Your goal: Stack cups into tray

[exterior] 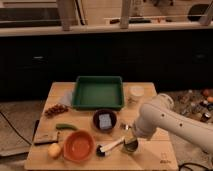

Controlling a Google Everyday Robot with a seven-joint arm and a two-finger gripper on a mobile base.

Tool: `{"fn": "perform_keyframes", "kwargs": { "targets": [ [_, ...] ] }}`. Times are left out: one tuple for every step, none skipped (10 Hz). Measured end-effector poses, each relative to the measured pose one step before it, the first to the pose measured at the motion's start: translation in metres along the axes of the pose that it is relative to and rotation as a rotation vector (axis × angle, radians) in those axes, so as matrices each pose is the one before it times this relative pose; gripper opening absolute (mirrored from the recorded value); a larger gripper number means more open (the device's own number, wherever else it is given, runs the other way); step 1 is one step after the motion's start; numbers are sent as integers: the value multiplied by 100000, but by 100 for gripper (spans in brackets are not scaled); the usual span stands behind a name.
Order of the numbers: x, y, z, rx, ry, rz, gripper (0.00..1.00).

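Table [150, 155] of pale wood carries everything; along its near edge, from left, lie a yellow fruit [54, 149], an orange bowl [78, 145], a brush with a white handle [108, 147] and a dark grey cup [131, 145] standing near the right. The gripper [131, 136] hangs at the end of the white arm [167, 122], directly over that cup and apparently reaching into or around its rim; whether it has hold of the cup cannot be told. A little farther back, at the left, a dark flat block [46, 137] rests by the edge, with a green pod [66, 127] just beyond it; a black bowl [104, 119] holding a pale blue piece stands mid-table, left of the arm. Farther still, a cluster of dark red grapes [56, 109] lies at the left; the dark-green tray [98, 92] sits at the far middle of the table, well apart from the grey cup; a pale cup [136, 93] stands just beside the tray's right wall, outside it.
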Motion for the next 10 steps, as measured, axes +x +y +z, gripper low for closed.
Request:
{"fn": "perform_keyframes", "kwargs": {
  "targets": [
    [-10, 51, -222, -692, 245, -332, 80],
    [-19, 108, -119, -435, 224, 74, 80],
    [-34, 159, -160, -445, 358, 351, 80],
    [-51, 406, -241, -271, 848, 1097, 80],
    [-32, 559, -198, 106, 1055, 1534, 80],
    [9, 339, -46, 106, 408, 918, 77],
    [-4, 319, 40, 141, 165, 869, 70],
    [19, 363, 133, 219, 33, 1066, 60],
    [-7, 165, 110, 240, -165, 614, 57],
    [14, 137, 249, 538, -450, 584, 59]
  ]
}}
